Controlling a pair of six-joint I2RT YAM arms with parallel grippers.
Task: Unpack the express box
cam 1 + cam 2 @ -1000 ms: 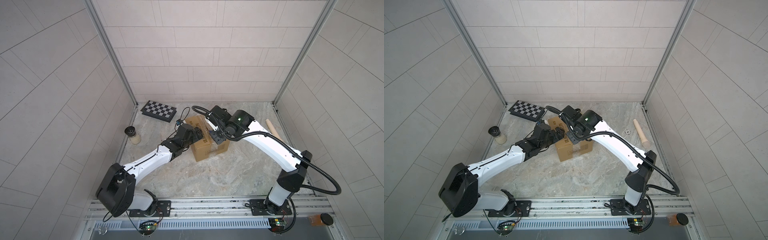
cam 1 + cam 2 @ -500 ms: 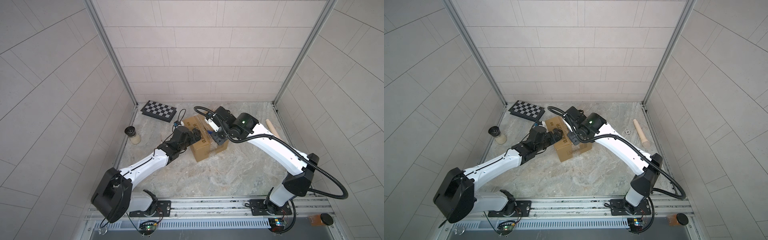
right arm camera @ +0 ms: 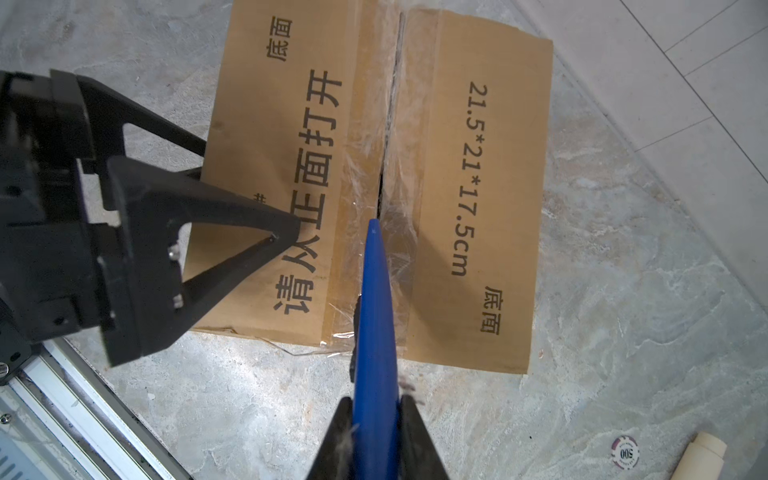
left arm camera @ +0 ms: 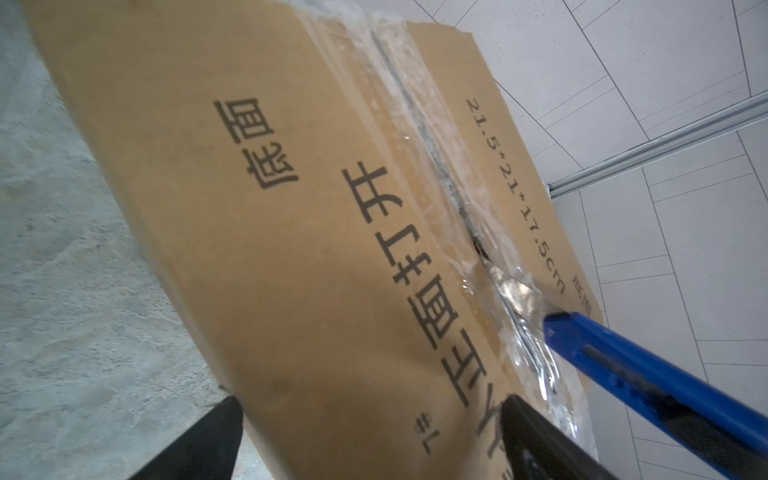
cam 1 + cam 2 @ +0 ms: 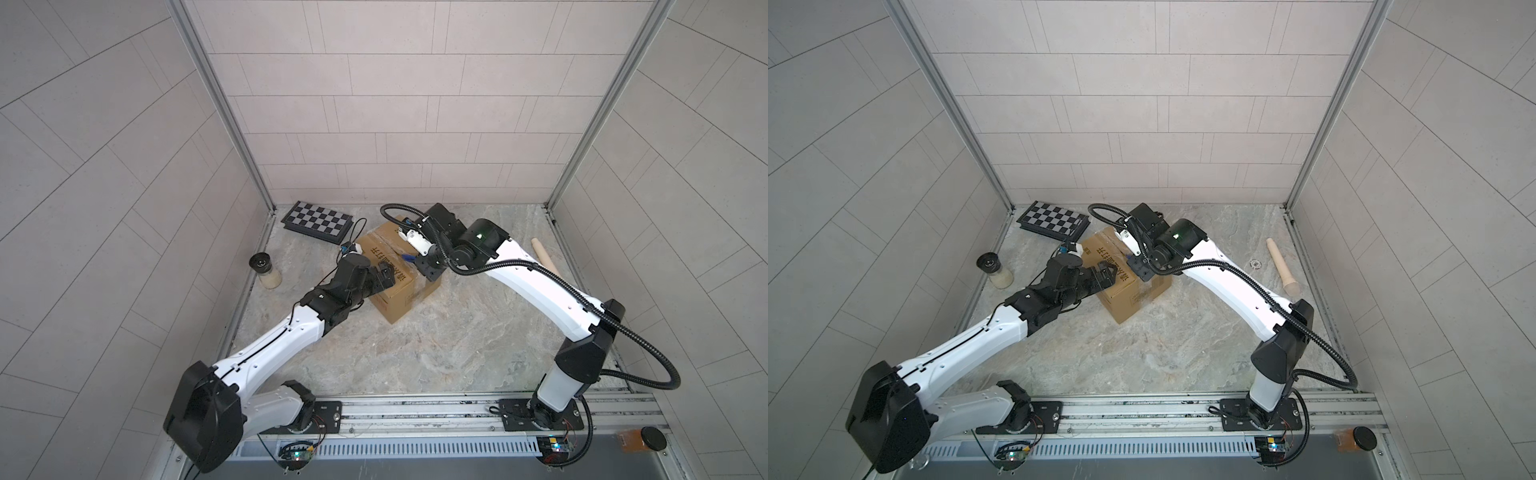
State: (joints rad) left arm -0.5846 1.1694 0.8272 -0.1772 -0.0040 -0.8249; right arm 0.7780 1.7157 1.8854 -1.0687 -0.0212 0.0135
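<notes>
Right gripper [image 3: 376, 402] first: its jaws are pinched tight on the blue utility knife [image 3: 376, 311], handle clamped between the fingers, blade end pointing away from the wrist. The knife's tip sits on the taped seam [image 3: 384, 183] that runs down the middle of the express box [image 3: 498, 166]. I can see a dark slit along part of that seam, and the clear tape around the tip is wrinkled and shiny.

The left gripper [image 4: 370, 405] is spread wide, with nothing in it. One finger [image 3: 249, 232] reaches over the printed top of the box, while the other runs down beside the box wall, so it straddles the box edge. I can't tell from here whether it actually presses the cardboard.

In both top views the express box [image 5: 399, 297] stands on the marbled table [image 5: 415, 353], towards the back and a bit left of centre, with its printed face up. The left gripper [image 5: 384, 279] is at the box's left edge. The right gripper [image 5: 430, 266] comes in over the top from the right, and the knife [image 5: 409, 258] shows as a small blue spot there.

Further out, a checkered board [image 5: 318, 222] lies flat just behind the box, at the back left. A small jar [image 5: 266, 272] with a black lid stands near the left wall. A pale wooden stick [image 5: 544, 255] lies well apart on the right, with a poker chip [image 3: 624, 451] near it.
</notes>
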